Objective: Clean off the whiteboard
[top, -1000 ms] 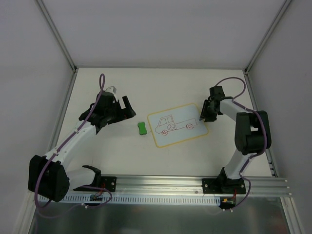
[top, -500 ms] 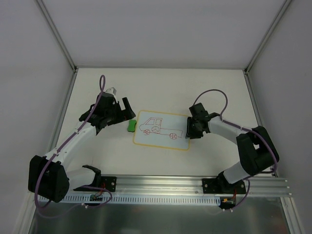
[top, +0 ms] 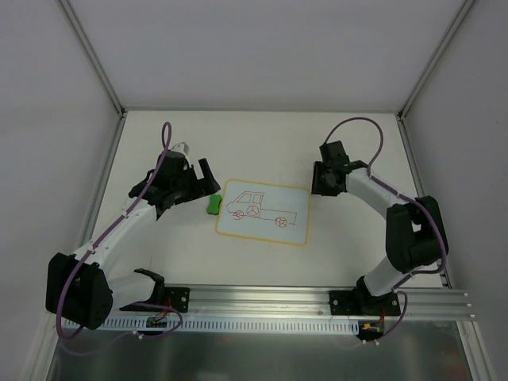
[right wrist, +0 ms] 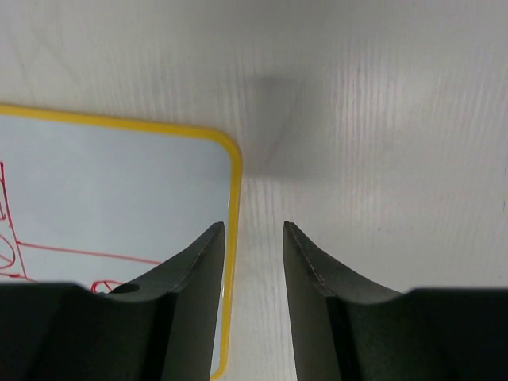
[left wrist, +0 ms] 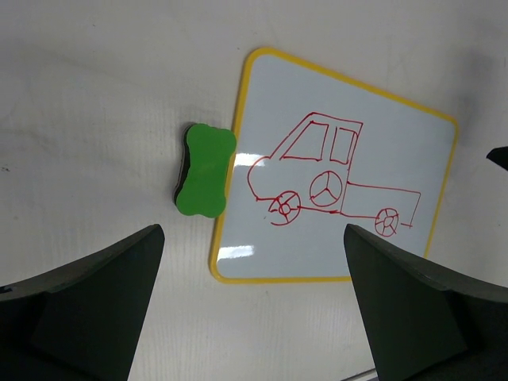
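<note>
The whiteboard (top: 263,211) lies flat mid-table, with a yellow border and a red truck drawing. The green eraser (top: 213,204) lies against its left edge. My left gripper (top: 208,179) is wide open and empty just up-left of the eraser. In the left wrist view the eraser (left wrist: 205,169) touches the whiteboard (left wrist: 373,159), with my left gripper (left wrist: 252,232) above both. My right gripper (top: 320,182) is by the board's upper right corner. In the right wrist view my right gripper (right wrist: 252,227) has its jaws a narrow gap apart and empty, over the whiteboard's (right wrist: 119,190) right border.
The white table (top: 262,135) is enclosed by side walls with metal posts. An aluminium rail (top: 270,300) with both arm bases runs along the near edge. Purple cables loop over both arms.
The whiteboard slid left and turned, pushing the eraser left with it. My right gripper followed the board left, then drew back up and right off it. The left arm stayed put.
</note>
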Available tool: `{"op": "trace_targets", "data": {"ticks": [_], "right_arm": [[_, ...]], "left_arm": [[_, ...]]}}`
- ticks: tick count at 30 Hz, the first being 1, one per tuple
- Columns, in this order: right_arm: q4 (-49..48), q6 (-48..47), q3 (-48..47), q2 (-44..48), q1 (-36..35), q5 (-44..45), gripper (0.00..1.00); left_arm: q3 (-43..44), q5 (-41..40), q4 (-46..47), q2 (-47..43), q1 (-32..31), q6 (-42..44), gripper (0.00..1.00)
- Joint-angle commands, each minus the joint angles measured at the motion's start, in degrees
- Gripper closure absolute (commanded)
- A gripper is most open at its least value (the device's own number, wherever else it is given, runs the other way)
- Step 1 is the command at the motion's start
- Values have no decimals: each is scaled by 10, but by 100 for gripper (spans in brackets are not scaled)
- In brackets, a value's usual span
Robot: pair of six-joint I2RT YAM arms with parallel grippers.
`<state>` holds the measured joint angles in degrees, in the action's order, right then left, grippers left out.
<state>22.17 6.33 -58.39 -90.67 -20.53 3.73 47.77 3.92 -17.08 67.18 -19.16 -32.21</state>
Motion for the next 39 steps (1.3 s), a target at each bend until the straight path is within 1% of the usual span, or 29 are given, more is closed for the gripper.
{"op": "trace_targets", "data": {"ticks": [1,6,9,15,19,26,27,29,31,32,35,39], "right_arm": [[-15,-47,-53,-54,4,2,61],[-34,-49,-75,-93,4,-23,62],[-37,-43,-83,-117,5,-11,62],[-47,-37,-82,-140,5,-18,63],[-51,-34,-73,-147,4,-26,66],[-59,-23,-47,-148,5,-31,74],[-60,-22,-45,-147,4,-50,78],[-60,-17,-42,-144,4,-51,84],[-60,-15,-40,-143,4,-50,87],[-60,-11,-38,-141,3,-49,91],[-60,5,-33,-136,4,-43,98],[-60,21,-23,-127,3,-41,100]], "left_arm": [[0,-15,-6,-7,-3,10,1],[2,-19,-9,1,-2,12,1],[6,-21,-11,8,-3,12,1],[6,-20,-12,16,-3,10,1],[4,-29,-14,26,-3,12,1],[27,-32,-15,87,-3,7,1],[31,-33,-15,94,-3,7,1],[42,-32,-15,116,-3,8,1],[48,-34,-16,130,-3,10,1],[52,-36,-16,143,-3,12,1],[60,-36,-16,166,-3,15,1],[72,-37,-16,193,-3,14,1]]}}
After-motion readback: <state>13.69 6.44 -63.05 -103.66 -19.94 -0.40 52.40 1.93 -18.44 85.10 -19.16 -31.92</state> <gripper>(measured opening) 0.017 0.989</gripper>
